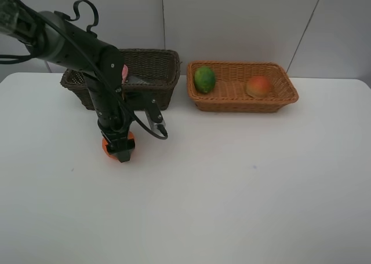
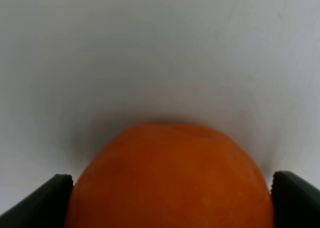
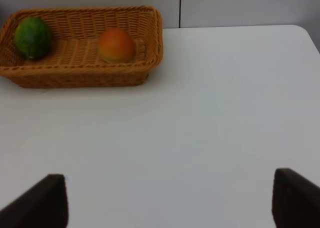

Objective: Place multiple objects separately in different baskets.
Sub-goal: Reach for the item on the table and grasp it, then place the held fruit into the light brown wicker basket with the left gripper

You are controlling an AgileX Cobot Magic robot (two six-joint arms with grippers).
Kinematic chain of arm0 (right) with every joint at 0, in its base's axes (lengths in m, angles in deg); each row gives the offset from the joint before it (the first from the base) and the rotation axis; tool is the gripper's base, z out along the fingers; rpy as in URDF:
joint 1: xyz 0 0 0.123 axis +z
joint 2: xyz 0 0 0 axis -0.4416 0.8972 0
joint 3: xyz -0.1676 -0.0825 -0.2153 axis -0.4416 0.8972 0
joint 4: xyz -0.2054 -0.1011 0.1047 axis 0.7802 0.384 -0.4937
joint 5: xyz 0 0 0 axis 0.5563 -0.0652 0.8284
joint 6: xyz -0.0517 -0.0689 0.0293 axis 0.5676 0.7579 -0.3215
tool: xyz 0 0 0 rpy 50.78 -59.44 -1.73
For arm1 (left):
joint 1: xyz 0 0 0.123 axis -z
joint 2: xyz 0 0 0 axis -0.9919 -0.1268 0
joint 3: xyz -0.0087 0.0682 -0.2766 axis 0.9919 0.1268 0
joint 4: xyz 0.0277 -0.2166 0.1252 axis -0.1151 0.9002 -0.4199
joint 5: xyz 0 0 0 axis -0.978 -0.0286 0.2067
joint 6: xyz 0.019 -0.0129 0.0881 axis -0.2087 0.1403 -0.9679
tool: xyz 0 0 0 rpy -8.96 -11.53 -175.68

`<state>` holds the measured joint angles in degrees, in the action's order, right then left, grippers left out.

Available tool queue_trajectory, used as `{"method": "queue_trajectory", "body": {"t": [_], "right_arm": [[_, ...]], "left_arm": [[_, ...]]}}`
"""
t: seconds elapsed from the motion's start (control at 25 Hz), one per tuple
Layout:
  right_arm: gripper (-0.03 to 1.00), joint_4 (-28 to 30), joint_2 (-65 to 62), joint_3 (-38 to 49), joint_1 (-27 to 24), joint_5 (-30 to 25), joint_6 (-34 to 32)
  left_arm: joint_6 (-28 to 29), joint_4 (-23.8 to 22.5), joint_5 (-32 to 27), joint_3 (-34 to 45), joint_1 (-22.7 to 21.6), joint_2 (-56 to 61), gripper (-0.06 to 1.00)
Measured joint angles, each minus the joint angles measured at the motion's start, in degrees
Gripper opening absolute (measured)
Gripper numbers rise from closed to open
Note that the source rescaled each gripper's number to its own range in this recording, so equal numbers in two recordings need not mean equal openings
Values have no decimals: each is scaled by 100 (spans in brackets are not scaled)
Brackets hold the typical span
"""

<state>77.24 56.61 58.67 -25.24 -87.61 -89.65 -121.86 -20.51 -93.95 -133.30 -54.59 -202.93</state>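
Wickerwork stands along the far side of the white table (image 1: 243,206): at the left the deeper dark brown basket (image 1: 156,73), at the right the shallower light orange-tan basket (image 1: 278,105), the two just beside each other. The left arm (image 1: 69,44) reaches down in front of the dark basket, hiding part of it; a bit of something pink (image 1: 124,72) shows past the arm at the basket's rim, too covered to name. Below, the left gripper (image 1: 120,145) is set down over the orange (image 2: 170,183), which sits on the table near the dark basket's front. In the left wrist view the fruit fills the gap, one dark finger at each side of it with the jaws spread wide; whether they press on it I cannot tell. Further right, the tan basket holds the green lime (image 3: 32,36) at its left end and the red-orange peach-like fruit (image 3: 116,44) toward its right, apart from each other. The right gripper (image 3: 170,200) hangs over bare table, its fingers wide apart with nothing between them.
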Motion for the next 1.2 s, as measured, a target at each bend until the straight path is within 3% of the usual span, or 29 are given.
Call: {"method": "queue_trajectory", "body": {"t": [0.2, 0.36, 1.2], "right_arm": [[88, 0, 0, 0, 0, 0, 0], [88, 0, 0, 0, 0, 0, 0], [88, 0, 0, 0, 0, 0, 0]], "left_arm": [[0, -5, 5, 0, 0, 0, 99], [0, -17, 5, 0, 0, 0, 90], [0, -146, -150, 0, 0, 0, 90]]}}
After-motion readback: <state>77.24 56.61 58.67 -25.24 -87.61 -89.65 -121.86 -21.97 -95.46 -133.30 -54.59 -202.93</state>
